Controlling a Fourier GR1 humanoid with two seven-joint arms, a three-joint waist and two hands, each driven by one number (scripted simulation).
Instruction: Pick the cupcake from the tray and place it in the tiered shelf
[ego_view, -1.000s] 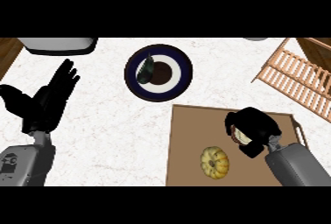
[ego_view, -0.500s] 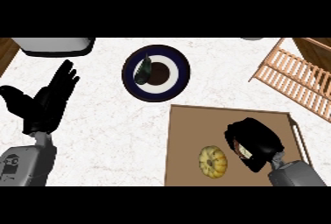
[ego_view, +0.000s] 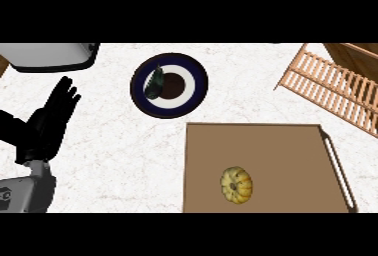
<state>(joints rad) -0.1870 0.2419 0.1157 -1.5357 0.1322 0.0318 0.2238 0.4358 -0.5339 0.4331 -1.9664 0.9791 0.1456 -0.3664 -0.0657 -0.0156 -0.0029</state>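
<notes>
Resting at the view's left, left hand (ego_view: 46, 122) spread flat; right hand unseen; cupcake not visible, likely light, soft: grasp its base

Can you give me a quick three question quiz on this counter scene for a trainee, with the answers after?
1. True or false: the robot's right hand shows in the head view.
2. What lies on the brown tray?
A. a yellow round item
B. a spoon
C. a cup
3. Fill in: the left hand rests open at the view's ____ edge.

Key:
1. False; only the left hand shows.
2. A; the yellow round item lies on the tray.
3. Left; fingers up, apart from the dark blue plate and the wooden shelf.
</notes>
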